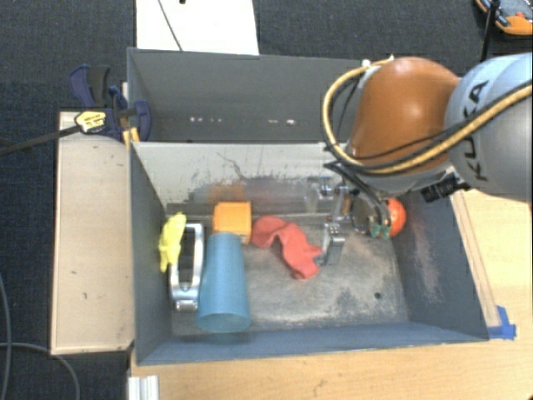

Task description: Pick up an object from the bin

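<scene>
The hand hangs low in the grey bin, a little right of the middle, under the arm's orange cover. How far open it is cannot be told from this angle. Nothing shows held in it.

Just beside its lower tip, to the left, lies a red crumpled piece, soft-looking and folded on itself, stretched aslant across the middle of the floor. Its right end is at the hand, touching or nearly so.

On the hand's other side, close against the wrist, sits a small orange ball with a bit of green on it.

Farther left, an orange block stands just beside the red piece's left end. A light blue cup lies below the block. Against the left wall lie a silver metal piece and a yellow thing, side by side.
</scene>
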{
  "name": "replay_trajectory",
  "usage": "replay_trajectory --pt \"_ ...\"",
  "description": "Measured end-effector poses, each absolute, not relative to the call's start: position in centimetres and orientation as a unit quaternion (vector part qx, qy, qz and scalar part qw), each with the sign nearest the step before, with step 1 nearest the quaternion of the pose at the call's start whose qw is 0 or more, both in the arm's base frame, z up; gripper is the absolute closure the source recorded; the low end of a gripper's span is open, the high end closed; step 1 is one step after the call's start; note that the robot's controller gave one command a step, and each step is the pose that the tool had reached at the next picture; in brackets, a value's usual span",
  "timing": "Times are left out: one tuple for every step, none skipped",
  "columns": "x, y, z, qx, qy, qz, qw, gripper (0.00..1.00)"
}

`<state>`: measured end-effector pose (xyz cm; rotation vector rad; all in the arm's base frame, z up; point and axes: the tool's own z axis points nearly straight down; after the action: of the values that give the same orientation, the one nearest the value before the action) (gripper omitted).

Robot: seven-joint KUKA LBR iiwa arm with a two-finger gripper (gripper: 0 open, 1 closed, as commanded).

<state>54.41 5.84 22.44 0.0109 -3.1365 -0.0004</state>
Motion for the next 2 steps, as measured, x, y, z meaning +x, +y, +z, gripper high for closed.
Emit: replay_trajectory --pt "54.5 5.8 22.9 0.002 -1.0 -0.001 -0.002 0.0" --pt "55.4 6.5 18.0 -0.061 -0.998 -0.001 -0.003 0.0"
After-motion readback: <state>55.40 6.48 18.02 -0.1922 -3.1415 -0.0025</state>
